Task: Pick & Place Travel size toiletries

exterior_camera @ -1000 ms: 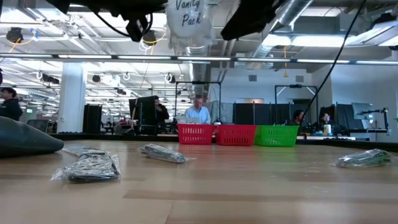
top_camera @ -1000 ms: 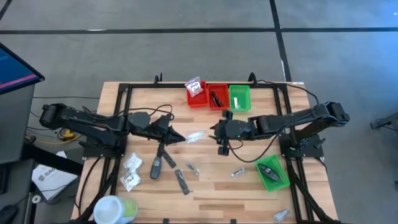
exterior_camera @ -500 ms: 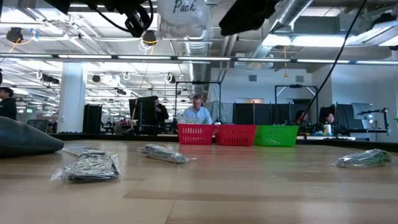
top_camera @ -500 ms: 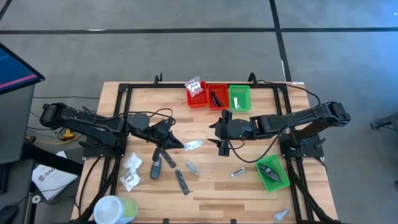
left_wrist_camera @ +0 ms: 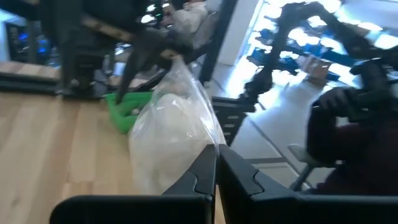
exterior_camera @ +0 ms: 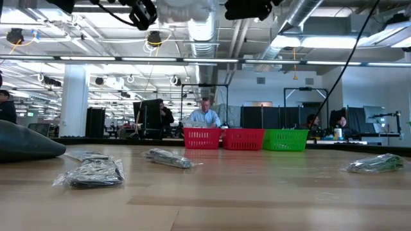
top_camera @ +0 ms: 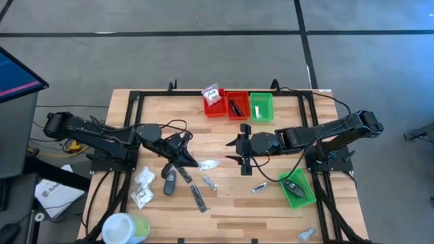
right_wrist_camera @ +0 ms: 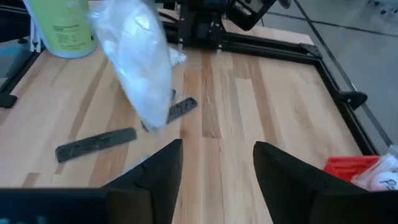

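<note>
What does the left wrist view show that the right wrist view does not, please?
Only the left wrist view shows the left gripper shut on the packet, with a green bin behind. Only the right wrist view shows a dark stick on the table and the tub. Both share the packet.

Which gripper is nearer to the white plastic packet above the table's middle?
Left. The left gripper holds the white plastic packet pinched between its fingers; the right gripper hangs beside it, fingers open, not touching.
</note>
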